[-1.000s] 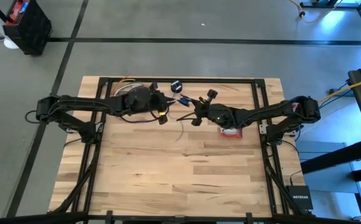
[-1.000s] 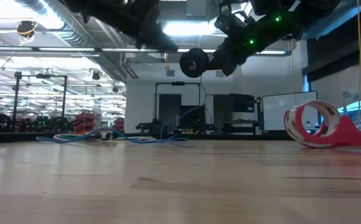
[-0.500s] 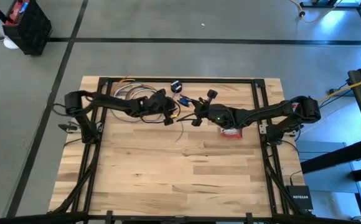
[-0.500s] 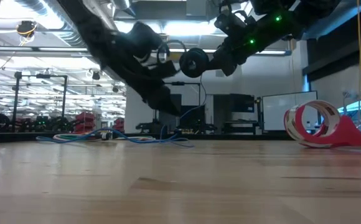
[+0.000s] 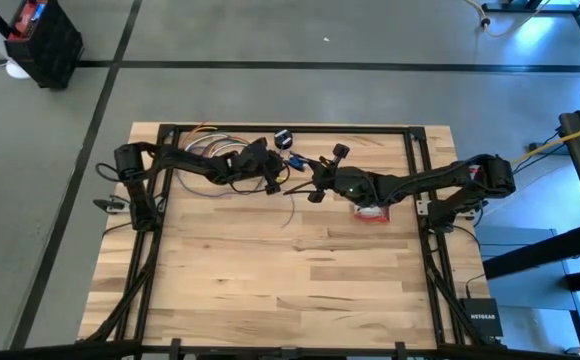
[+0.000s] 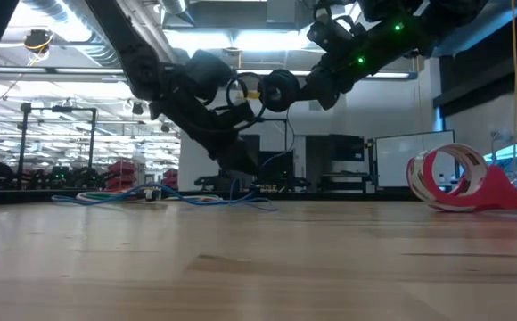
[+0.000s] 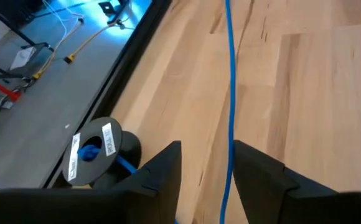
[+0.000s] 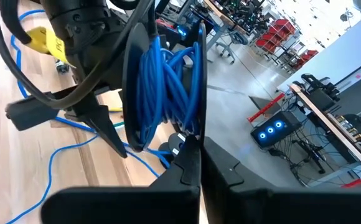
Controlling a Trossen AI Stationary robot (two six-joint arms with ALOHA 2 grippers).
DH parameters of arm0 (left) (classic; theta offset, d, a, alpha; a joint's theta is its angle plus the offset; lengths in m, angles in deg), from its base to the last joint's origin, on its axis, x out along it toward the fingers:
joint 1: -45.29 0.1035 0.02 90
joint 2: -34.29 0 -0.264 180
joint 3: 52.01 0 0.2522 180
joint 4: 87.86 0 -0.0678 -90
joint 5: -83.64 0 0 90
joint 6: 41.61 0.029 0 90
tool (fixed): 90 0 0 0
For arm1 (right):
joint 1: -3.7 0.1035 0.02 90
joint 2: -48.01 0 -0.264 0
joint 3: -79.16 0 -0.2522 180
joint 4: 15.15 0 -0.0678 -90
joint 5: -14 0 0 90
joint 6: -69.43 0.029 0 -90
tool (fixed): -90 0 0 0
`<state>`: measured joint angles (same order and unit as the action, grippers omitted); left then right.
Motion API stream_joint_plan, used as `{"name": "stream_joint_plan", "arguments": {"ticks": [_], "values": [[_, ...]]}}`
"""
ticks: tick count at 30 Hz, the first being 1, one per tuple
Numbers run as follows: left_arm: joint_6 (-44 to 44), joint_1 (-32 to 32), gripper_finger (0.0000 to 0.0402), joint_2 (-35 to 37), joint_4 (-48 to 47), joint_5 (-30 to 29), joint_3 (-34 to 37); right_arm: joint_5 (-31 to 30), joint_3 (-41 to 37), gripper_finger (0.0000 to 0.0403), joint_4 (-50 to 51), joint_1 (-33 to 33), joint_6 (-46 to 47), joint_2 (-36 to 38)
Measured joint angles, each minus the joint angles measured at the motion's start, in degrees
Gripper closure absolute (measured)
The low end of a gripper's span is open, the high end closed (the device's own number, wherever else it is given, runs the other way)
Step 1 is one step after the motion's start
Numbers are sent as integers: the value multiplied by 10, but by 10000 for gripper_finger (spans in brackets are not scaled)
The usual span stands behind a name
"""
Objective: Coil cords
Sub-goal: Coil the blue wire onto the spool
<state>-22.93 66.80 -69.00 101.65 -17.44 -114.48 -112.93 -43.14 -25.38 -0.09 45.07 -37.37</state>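
Nearest the low camera lies bare wooden table (image 6: pixel 258 267); farther back on it sit a red-and-white tape roll (image 6: pixel 450 178) and loose blue cord (image 6: pixel 165 196). Above, the right gripper (image 8: pixel 196 158) is pinched fully shut on the rim of a black spool (image 8: pixel 162 93) wound with blue cord (image 8: pixel 168 81), holding it up off the table near the far edge. The left gripper (image 7: pixel 206 165) stands just beside that spool with its jaws parted, a free strand of the blue cord (image 7: pixel 230 93) running between its fingers but not clamped. A second small spool (image 7: pixel 93 152) rests on the table beyond. To wind well, the left gripper probably should close lightly on the strand, keep it taut, and guide it onto the held spool without snagging.
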Motion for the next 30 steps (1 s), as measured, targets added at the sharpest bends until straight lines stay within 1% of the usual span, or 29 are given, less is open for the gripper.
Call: {"name": "stream_joint_plan", "arguments": {"ticks": [2,3,7,8,11,13,17,22,26,30], "values": [[7,0,281,-2,3,2,0,0,0,403,0,0,0,0],[9,0,293,-2,4,2,0,1,0,403,-2,0,0,0],[27,7,375,-2,2,4,0,6,0,403,-3,0,4,0],[31,11,388,-2,1,3,0,9,0,403,-2,0,8,0],[28,25,392,7,-2,2,0,23,0,403,2,0,19,0],[24,31,397,28,-14,-1,0,30,0,403,4,0,19,0],[1,32,398,105,-60,-5,0,27,0,402,25,-1,31,0],[-17,14,399,221,-151,-3,0,-4,0,402,63,-9,47,0],[-43,-1,399,286,-170,-5,0,-5,0,402,58,-15,58,-4],[-74,-26,400,314,-160,-2,0,5,0,402,46,-28,67,-24]]}}
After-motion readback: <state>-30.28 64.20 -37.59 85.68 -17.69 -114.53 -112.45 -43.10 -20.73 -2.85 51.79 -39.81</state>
